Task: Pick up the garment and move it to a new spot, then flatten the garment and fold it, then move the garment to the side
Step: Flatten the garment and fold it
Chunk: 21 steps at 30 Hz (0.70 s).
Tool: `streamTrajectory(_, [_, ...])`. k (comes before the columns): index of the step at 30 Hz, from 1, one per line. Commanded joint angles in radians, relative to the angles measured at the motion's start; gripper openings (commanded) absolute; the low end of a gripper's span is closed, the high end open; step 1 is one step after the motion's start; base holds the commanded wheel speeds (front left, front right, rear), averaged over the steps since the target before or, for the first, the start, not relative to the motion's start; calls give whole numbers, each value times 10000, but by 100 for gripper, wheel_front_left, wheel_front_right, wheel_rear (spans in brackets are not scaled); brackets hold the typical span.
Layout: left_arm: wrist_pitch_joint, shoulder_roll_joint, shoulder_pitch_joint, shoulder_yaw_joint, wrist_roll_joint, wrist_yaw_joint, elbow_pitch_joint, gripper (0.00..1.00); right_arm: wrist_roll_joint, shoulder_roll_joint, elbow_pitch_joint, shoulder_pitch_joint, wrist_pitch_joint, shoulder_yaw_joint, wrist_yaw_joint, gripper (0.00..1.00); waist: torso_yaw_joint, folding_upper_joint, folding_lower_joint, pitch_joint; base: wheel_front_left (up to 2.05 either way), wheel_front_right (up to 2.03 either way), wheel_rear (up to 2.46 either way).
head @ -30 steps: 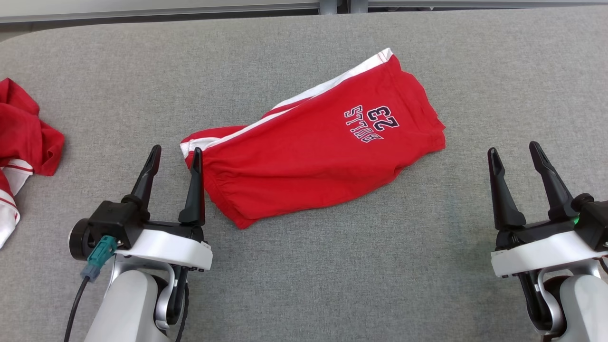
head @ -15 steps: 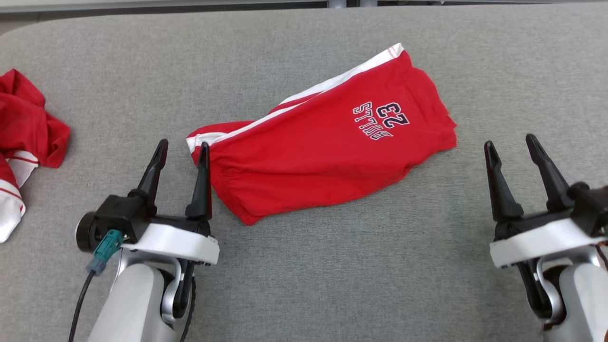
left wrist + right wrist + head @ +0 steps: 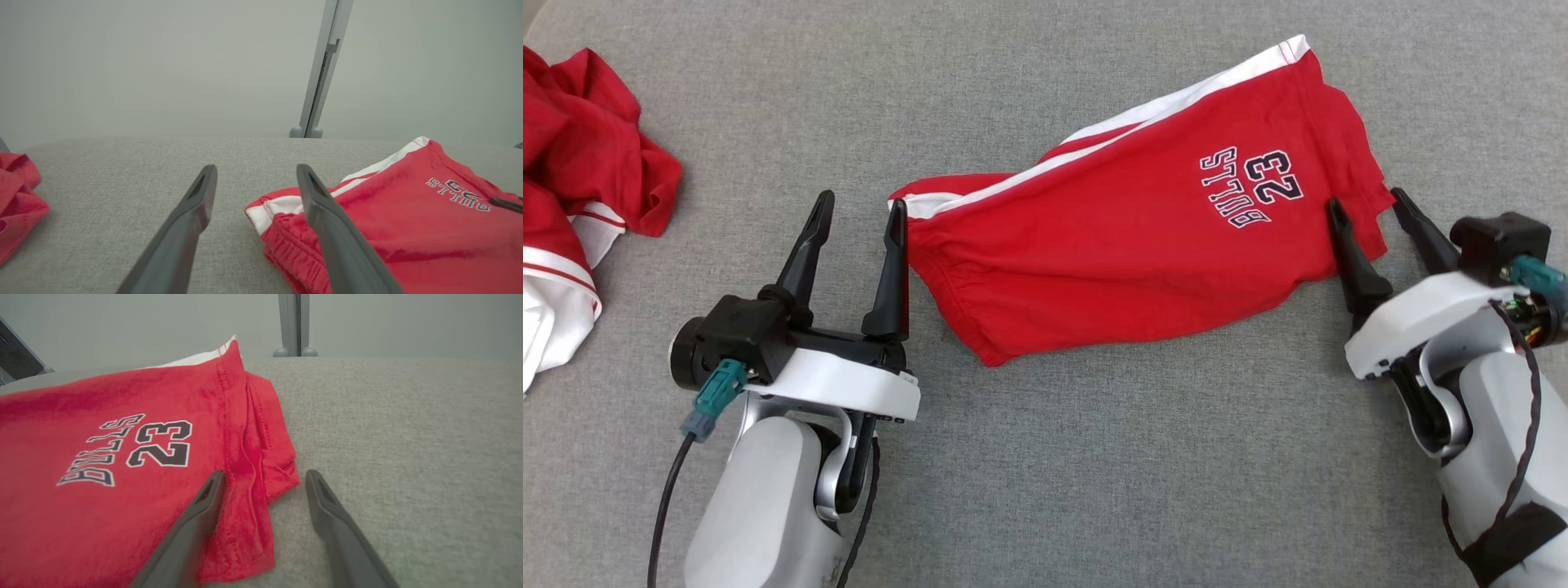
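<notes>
While my left end effector (image 3: 863, 200) and right end effector (image 3: 1365, 198) flank the garment (image 3: 1127, 237), both wide (nil held), it's pickup imo; nxt: pinch right end.

The left gripper (image 3: 863, 200) holds its two long dark fingers (image 3: 888, 278) spread wide, pointing straight ahead of its wrist, the left forearm (image 3: 760, 490) sloping away behind it. The right gripper (image 3: 1365, 198) is spread just as wide, tilted inward toward its partner, the right forearm (image 3: 1494, 441) bent behind.
</notes>
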Motion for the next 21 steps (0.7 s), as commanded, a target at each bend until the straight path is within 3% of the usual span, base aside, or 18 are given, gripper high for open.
streamTrajectory(1, [-16, 2, -94, 40, 6, -18, -31, 100, 286, 50, 466, -162, 319, 224, 0, 100, 28, 0, 0, 38, 0, 0, 0])
streamTrajectory(2, [-16, 3, -78, 56, 13, -14, -40, 100, 452, 80, 583, -219, 391, 296, 0, 79, 24, 0, 0, 48, 0, 0, 0])
streamTrajectory(3, [-16, 1, -56, 70, 18, -11, -47, 100, 593, 112, 667, -258, 454, 383, 0, 30, 12, 0, 0, 52, 0, 0, 0])
streamTrajectory(4, [-16, -6, -32, 80, 28, -7, -58, 100, 684, 107, 745, -291, 477, 471, 0, 0, -8, 0, 0, 53, 0, 0, 0])
streamTrajectory(11, [-16, -22, 55, 160, -10, -85, 0, 100, 1127, 111, 657, -84, -10, 675, -1, 0, -203, 0, 0, -95, 0, 0, 0])
streamTrajectory(21, [-16, -1, 508, 455, 129, -32, 70, 100, 1607, 782, -101, 1998, -1249, 2, -4, 0, -839, 0, 0, -689, 0, 0, 0])
